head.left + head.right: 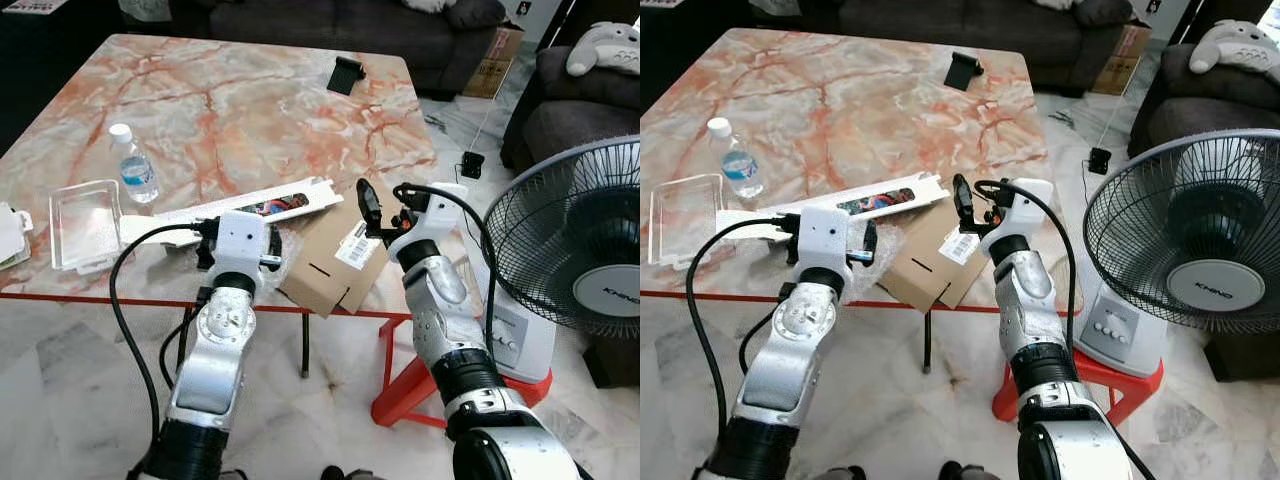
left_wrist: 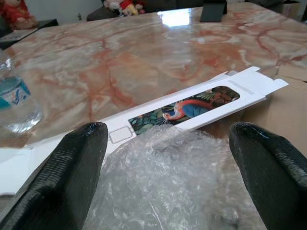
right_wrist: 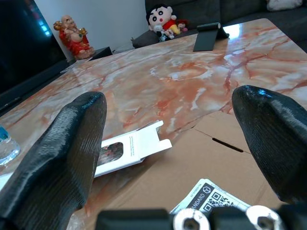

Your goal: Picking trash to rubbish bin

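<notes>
Stage: early, judging by the scene; every piece of trash lies on the bench point(image 1: 230, 100) and nothing is gripped.
Left tool point(image 2: 168, 167): fingers spread wide, holding nothing, hovering at the near edge of the bench, with the bubble wrap point(image 2: 177, 187) lying between its fingers in the left wrist view.
Right tool point(image 3: 177, 158): fingers also apart and empty, poised just above the flattened cardboard box point(image 1: 335, 260).
Cardboard box: flat, its near end overhanging the bench's front edge, a white barcode label point(image 1: 357, 243) on top.
White card sleeve point(image 1: 250, 212): long and thin with a colourful printed window, lying across the bench just behind the bubble wrap and touching the cardboard's far edge.
Other likely trash: a small water bottle point(image 1: 133, 165) standing upright and a clear plastic tray point(image 1: 85, 225) beside it, toward the robot's left.
Not trash, probably: a black phone stand point(image 1: 346, 74) at the far side; a standing fan point(image 1: 575, 250) on a red stool point(image 1: 405, 395) to the right.
Done: nothing binned, as far as can be judged.
Left: grasp a piece, most likely the bubble wrap or the cardboard, carry it to a rubbish bin, then repeat for the rest.
</notes>
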You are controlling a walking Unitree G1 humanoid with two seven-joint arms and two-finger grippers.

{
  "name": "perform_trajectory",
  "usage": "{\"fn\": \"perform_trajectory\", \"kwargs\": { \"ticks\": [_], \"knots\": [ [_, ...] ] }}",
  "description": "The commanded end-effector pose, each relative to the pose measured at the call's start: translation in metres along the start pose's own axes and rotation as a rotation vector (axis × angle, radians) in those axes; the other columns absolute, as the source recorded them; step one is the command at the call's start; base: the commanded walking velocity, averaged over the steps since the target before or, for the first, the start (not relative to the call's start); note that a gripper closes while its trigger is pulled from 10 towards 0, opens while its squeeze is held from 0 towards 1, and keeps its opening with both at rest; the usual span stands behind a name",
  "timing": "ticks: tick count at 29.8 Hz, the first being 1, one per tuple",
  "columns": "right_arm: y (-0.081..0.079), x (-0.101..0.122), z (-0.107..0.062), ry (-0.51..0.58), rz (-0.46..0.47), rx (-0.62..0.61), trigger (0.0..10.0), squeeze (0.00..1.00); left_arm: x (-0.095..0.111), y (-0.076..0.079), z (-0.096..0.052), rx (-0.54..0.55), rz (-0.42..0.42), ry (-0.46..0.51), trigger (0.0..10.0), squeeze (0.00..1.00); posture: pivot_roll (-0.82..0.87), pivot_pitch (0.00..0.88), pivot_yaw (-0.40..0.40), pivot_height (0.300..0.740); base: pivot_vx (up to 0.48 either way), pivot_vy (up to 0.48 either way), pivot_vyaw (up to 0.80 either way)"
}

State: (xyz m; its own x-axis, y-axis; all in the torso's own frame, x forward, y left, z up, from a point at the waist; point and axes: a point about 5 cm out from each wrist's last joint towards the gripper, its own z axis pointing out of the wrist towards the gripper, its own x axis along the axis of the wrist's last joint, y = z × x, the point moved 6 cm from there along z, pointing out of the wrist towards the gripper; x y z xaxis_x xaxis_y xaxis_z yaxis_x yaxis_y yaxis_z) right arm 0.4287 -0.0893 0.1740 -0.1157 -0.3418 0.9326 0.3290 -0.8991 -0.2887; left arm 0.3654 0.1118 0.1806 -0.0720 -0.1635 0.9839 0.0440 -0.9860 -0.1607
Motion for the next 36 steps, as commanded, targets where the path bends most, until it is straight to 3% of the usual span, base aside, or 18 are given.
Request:
{"fn": "perform_trajectory", "kwargs": {
  "ticks": [1, 8, 16, 17, 18, 22, 36],
  "knots": [
    [0.0, 0.001, 0.0, -0.001, 0.006, 0.005, 10.0, 0.0, 0.001, 0.002, -0.005, 0.0, 0.012, -0.018, 10.0, 0.0, 0.08, 0.153, -0.113, 0.74, 0.0, 0.0, 0.0],
    [-0.003, -0.004, -0.001, -0.018, 0.009, 0.02, 10.0, 0.0, -0.012, 0.002, -0.017, 0.023, 0.037, -0.115, 10.0, 0.0, 0.08, 0.163, -0.121, 0.74, 0.0, 0.0, 0.0],
    [-0.003, -0.001, 0.001, -0.017, 0.004, 0.03, 10.0, 0.0, -0.029, -0.009, -0.01, 0.082, 0.054, -0.2, 10.0, 0.0, 0.07, 0.162, -0.128, 0.74, 0.0, 0.0, 0.0],
    [-0.003, -0.001, 0.001, -0.017, 0.004, 0.03, 10.0, 0.0, -0.029, -0.011, -0.01, 0.091, 0.053, -0.202, 4.7, 0.0, 0.07, 0.162, -0.128, 0.74, 0.0, 0.0, 0.0],
    [-0.003, -0.001, 0.001, -0.018, 0.004, 0.03, 10.0, 0.0, -0.029, -0.012, -0.009, 0.097, 0.053, -0.204, 0.4, 0.0, 0.07, 0.161, -0.132, 0.74, 0.0, 0.0, 0.0],
    [-0.003, 0.0, 0.001, -0.018, 0.003, 0.03, 10.0, 0.0, -0.029, -0.013, -0.009, 0.1, 0.054, -0.206, 0.0, 0.0, 0.07, 0.161, -0.132, 0.74, 0.0, 0.0, 0.0],
    [-0.004, -0.001, 0.001, -0.023, -0.011, 0.036, 10.0, 0.0, -0.019, -0.006, -0.003, 0.078, 0.021, -0.191, 0.0, 0.0, 0.08, 0.147, -0.124, 0.74, 0.0, 0.0, 0.0]
  ]
}}
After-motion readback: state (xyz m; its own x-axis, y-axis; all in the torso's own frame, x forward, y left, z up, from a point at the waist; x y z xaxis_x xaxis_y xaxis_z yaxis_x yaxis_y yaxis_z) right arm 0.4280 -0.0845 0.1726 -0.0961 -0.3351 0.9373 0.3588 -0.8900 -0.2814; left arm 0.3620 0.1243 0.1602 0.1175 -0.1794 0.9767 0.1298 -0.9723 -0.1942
